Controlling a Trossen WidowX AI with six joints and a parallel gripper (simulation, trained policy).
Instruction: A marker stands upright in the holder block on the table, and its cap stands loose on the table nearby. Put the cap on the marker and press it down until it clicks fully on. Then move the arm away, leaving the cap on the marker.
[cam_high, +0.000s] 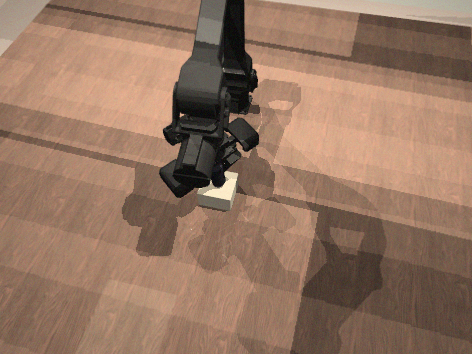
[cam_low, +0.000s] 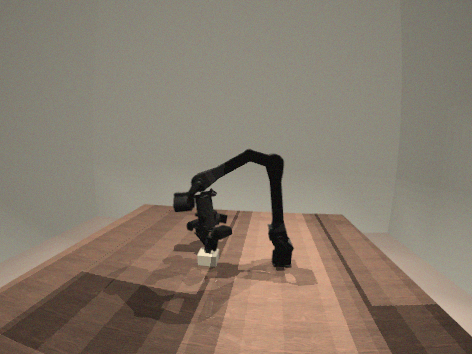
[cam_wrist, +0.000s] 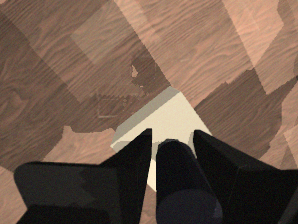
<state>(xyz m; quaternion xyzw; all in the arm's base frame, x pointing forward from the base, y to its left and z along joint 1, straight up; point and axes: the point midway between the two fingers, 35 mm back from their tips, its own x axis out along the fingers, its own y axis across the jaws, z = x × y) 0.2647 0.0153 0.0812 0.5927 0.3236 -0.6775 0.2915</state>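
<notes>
Here I am, jaws (cam_high: 219, 175) (cam_low: 210, 248) partly open around the dark marker (cam_high: 218, 179) (cam_wrist: 181, 175), gripping nothing, while it stands in the pale holder block (cam_high: 215, 202) (cam_low: 205, 259) (cam_wrist: 167, 114), its cap indistinguishable.

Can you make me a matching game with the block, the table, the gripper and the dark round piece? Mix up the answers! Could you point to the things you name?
1. Holder block (cam_high: 222, 193) (cam_low: 206, 258) (cam_wrist: 167, 112)
2. Table (cam_high: 100, 310) (cam_low: 280, 310) (cam_wrist: 240, 45)
3. Gripper (cam_high: 220, 171) (cam_low: 210, 242) (cam_wrist: 172, 134)
4. Dark round piece (cam_high: 218, 179) (cam_wrist: 176, 172)

A. brown wood
B. between the fingers
C. pale cream
D. fingers apart

Right pairs: 1-C, 2-A, 3-D, 4-B
</notes>
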